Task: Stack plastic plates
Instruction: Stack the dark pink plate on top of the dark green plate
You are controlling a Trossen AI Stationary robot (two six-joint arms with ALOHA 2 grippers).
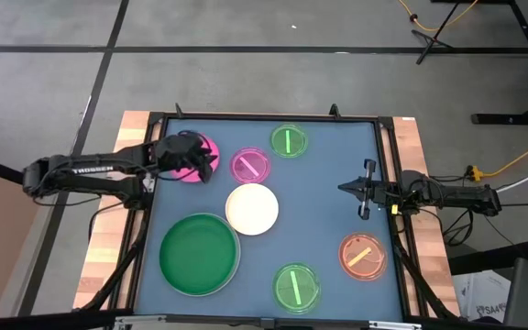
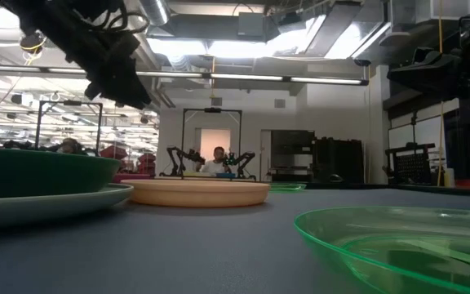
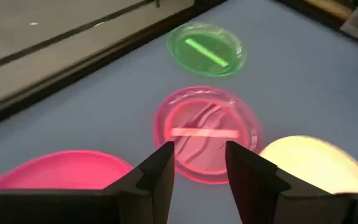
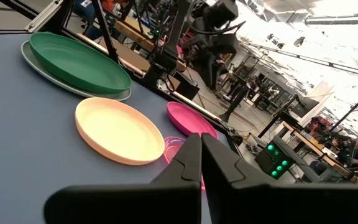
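Observation:
My left gripper (image 1: 205, 165) hovers open over the right edge of the magenta plate (image 1: 191, 158), which lies flat at the far left of the mat. In the left wrist view its fingers (image 3: 197, 152) point slanting down toward the small translucent pink plate (image 3: 207, 134), with nothing between them. The cream plate (image 1: 251, 208) lies in the middle. The dark green plate (image 1: 200, 254) sits on a pale plate whose rim (image 4: 39, 70) shows under it. My right gripper (image 1: 346, 188) waits shut at the right side, above the mat.
Small translucent plates lie flat on the blue mat: a green one (image 1: 289, 141) at the far edge, an orange one (image 1: 362, 256) near right, another green one (image 1: 296, 286) at the near edge. A black frame (image 1: 273, 117) borders the mat.

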